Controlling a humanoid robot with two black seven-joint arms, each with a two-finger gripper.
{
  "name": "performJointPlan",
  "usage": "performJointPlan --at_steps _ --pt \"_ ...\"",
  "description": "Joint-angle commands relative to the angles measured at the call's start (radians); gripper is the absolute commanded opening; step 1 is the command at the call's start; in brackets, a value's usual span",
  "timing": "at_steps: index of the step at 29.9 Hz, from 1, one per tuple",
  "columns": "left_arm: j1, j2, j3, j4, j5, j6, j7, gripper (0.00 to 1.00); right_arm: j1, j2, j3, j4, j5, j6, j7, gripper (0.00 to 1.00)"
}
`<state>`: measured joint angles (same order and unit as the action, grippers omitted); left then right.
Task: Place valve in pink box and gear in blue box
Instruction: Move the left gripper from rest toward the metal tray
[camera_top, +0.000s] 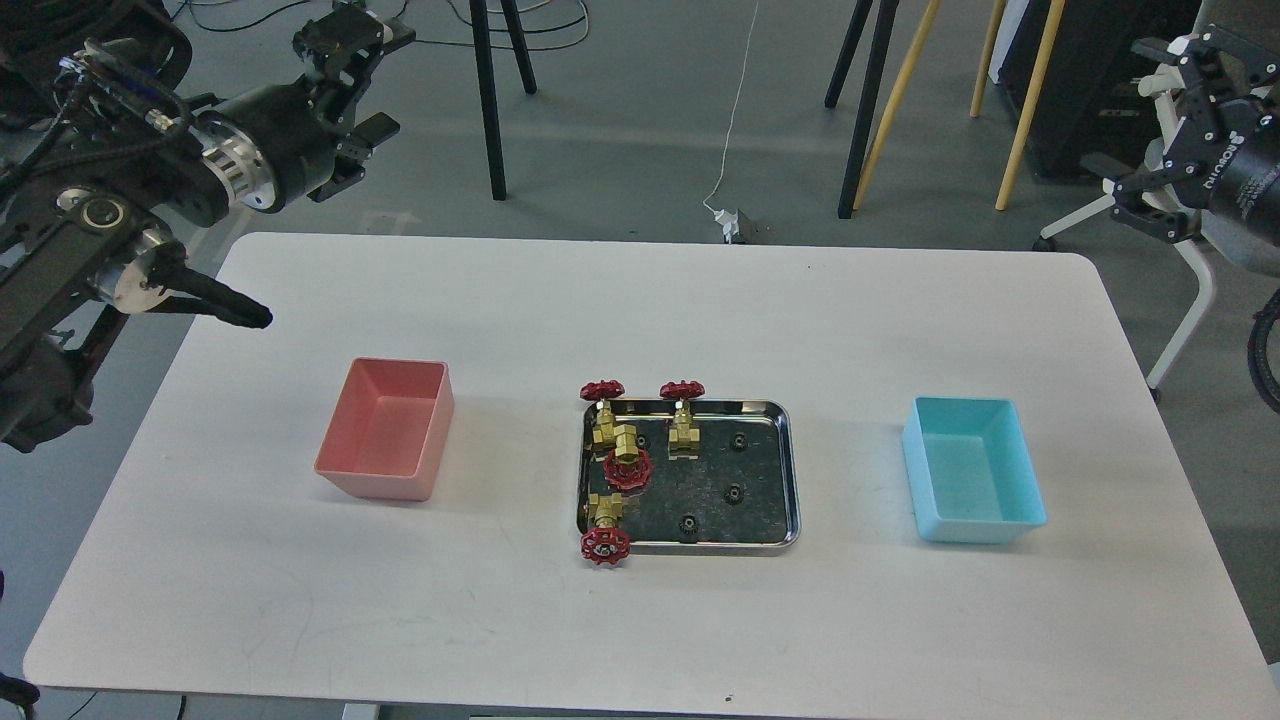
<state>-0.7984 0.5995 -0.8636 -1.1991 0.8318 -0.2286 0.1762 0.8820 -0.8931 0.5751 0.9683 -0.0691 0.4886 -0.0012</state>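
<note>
While both boxes sit empty, left gripper (345, 75) at 10 o'clock — gap unclear; grab a valve (605, 525) by its brass body, lift straight — drop into pink box (385, 430) at 9.

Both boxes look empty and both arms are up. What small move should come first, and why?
Probably lower the left pincer toward the nearest valve in the steel tray. The pink box lies on that arm's side, empty, and the pincer holds nothing.

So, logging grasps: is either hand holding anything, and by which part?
Nothing is held: the left hand and right hand are both empty, off the table.
</note>
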Motion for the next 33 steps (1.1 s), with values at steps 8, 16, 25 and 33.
performJointPlan --at_steps 8,16,25,33 --pt "-0.027 -0.006 -0.124 0.025 -0.106 -0.063 -0.164 1.00 -0.018 0.005 0.014 -0.008 0.000 0.000 0.007 0.99" --pt "-0.024 -0.128 -0.157 0.110 -0.272 -0.074 -0.146 1.00 -0.161 -0.107 0.011 -0.020 -0.001 0.000 0.019 0.99" --pt "-0.001 -0.172 -0.111 0.085 -0.254 -0.153 -0.156 1.00 -0.371 -0.213 0.006 -0.229 -0.017 0.000 0.125 0.99" --pt "0.065 -0.148 0.044 -0.039 0.147 -0.140 -0.156 0.93 -0.428 -0.205 0.012 -0.280 -0.017 0.000 0.170 0.99"
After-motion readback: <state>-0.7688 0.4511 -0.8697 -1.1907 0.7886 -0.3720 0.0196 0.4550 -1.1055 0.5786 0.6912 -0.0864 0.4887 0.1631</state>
